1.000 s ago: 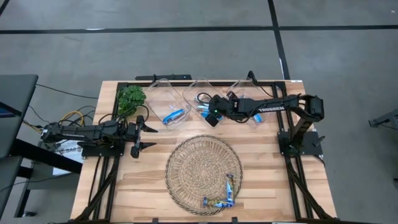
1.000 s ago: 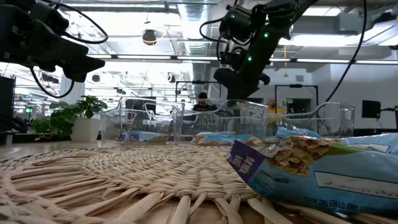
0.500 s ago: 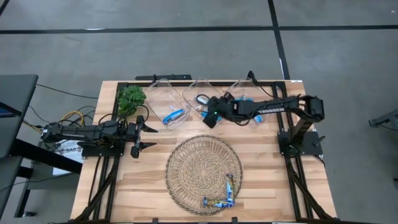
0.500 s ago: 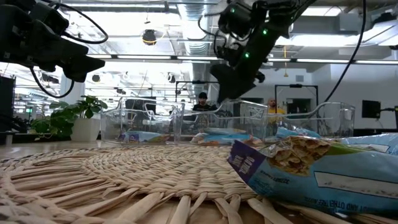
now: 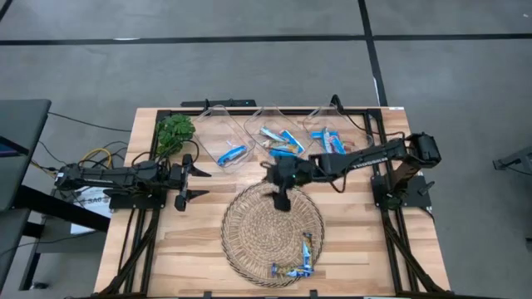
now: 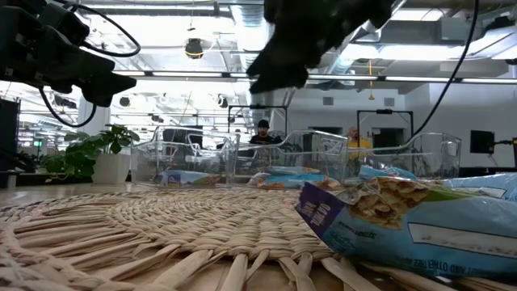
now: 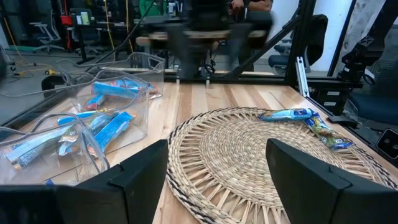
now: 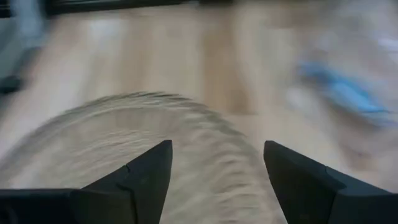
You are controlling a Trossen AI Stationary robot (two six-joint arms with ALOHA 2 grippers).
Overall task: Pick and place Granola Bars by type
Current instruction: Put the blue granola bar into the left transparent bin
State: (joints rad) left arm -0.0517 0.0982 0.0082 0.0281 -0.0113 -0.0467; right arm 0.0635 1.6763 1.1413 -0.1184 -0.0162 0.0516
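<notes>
Three clear bins stand at the table's far edge. The left bin [image 5: 223, 137] holds one bright blue Granola Bar [image 5: 232, 154]. More bars [image 5: 279, 141] lie in the middle bin, and blue ones [image 5: 327, 141] in the right bin. A few bars [image 5: 299, 259] lie on the near right part of the round wicker tray [image 5: 249, 237]; they also show in the left wrist view [image 7: 292, 114]. My right gripper [image 5: 281, 201] hangs open over the tray's far rim, with nothing between its fingers [image 8: 216, 146]. My left gripper [image 5: 199, 183] waits open left of the tray.
A small green plant [image 5: 175, 131] stands at the far left corner. Bare wooden table [image 5: 183, 249] lies left of and in front of the tray. In the low view a wrapped bar [image 6: 404, 217] fills the foreground on the tray. People show in the room behind.
My right gripper has left the spot over the middle bin and swung quickly toward the table's near edge, to above the tray's far rim. The left arm has kept still.
</notes>
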